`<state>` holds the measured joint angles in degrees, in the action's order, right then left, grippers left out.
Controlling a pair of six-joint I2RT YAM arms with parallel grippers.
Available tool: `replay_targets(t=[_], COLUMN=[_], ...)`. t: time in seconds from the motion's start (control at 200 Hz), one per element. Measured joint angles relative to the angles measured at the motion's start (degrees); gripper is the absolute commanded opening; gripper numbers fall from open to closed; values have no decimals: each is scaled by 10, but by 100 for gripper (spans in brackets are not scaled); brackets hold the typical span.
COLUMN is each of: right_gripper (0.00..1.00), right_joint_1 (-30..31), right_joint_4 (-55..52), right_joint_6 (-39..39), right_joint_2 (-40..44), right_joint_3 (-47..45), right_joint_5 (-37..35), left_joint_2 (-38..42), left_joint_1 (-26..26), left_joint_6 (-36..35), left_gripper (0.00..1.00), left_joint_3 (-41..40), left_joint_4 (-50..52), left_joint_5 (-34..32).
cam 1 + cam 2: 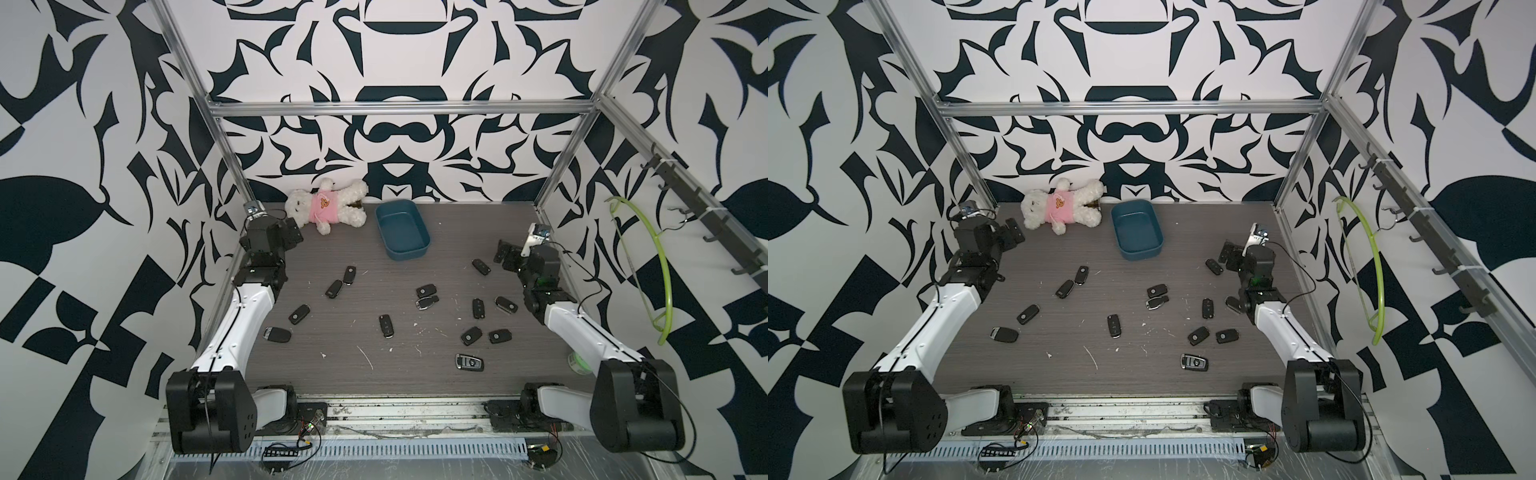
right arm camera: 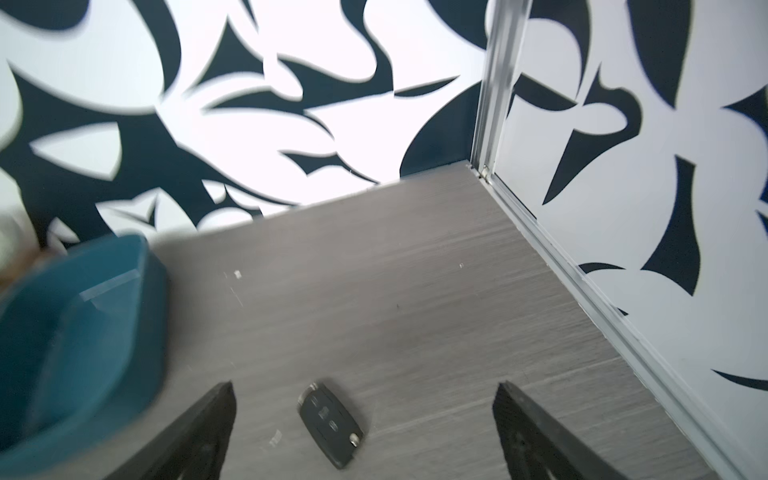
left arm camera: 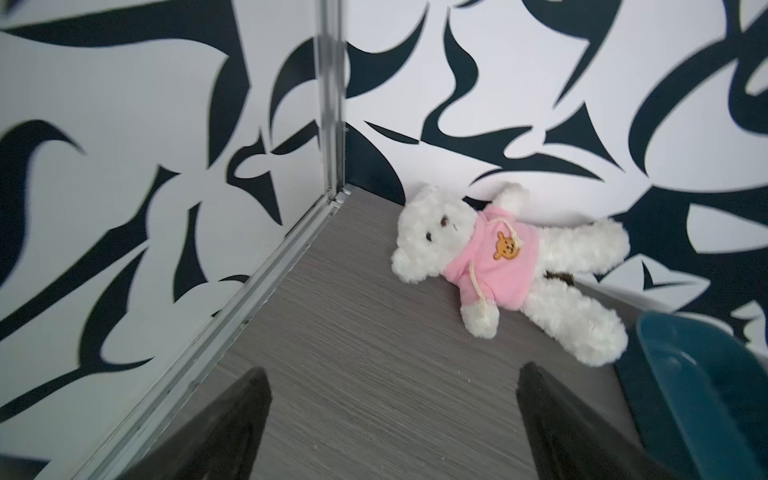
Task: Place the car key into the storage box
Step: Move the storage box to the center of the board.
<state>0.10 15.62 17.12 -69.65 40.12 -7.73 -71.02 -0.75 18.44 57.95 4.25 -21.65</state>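
Note:
The dark teal storage box [image 1: 409, 252] [image 1: 1140, 253] stands empty at the back middle of the table, its rim also showing in the left wrist view [image 3: 681, 332] and the right wrist view [image 2: 104, 286]. Several black car keys lie scattered on the table. One car key [image 1: 481, 266] [image 1: 1214, 266] [image 2: 330, 424] lies flat just in front of my right gripper [image 1: 503, 255] [image 2: 363, 386], which is open and holds nothing. At the back left my left gripper [image 1: 295, 233] [image 3: 392, 374] is open and empty, aimed at the back left corner.
A white plush bear [image 1: 328, 203] [image 3: 498, 257] in a pink shirt lies against the back wall, left of the box. Metal frame posts [image 3: 332, 104] stand at the corners. A green hanger [image 1: 660, 266] hangs on the right wall. More keys [image 1: 386, 325] lie mid-table.

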Motion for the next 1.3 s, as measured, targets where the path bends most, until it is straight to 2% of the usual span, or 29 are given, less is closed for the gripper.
replay_targets(t=[0.15,0.32,0.4,0.49,0.65,0.86,1.07,1.3], right_gripper=[99,98,99,99,100,100,100,100], right_joint_1=[0,-1,2,11,47,116,157,160], right_joint_4=[-116,-185,-205,-227,-255,-278,-300,-322], right_joint_6=[115,146,149,149,142,131,122,114], right_joint_2=[-2,-51,-72,-85,-93,-88,-60,-20], right_joint_3=[81,143,151,151,154,159,159,159], right_joint_5=[-30,5,32,61,99,103,89,64], left_joint_2=[20,22,13,-16,-129,-276,-448,-592], left_joint_1=[14,8,-17,-71,-165,-240,-272,-278], left_joint_6=[56,105,131,153,184,210,212,199], left_gripper=[99,99,99,99,99,99,99,90], left_joint_3=[6,7,9,19,82,217,405,548], left_joint_4=[86,132,145,148,156,176,218,280], left_joint_5=[14,69,81,79,77,60,49,49])
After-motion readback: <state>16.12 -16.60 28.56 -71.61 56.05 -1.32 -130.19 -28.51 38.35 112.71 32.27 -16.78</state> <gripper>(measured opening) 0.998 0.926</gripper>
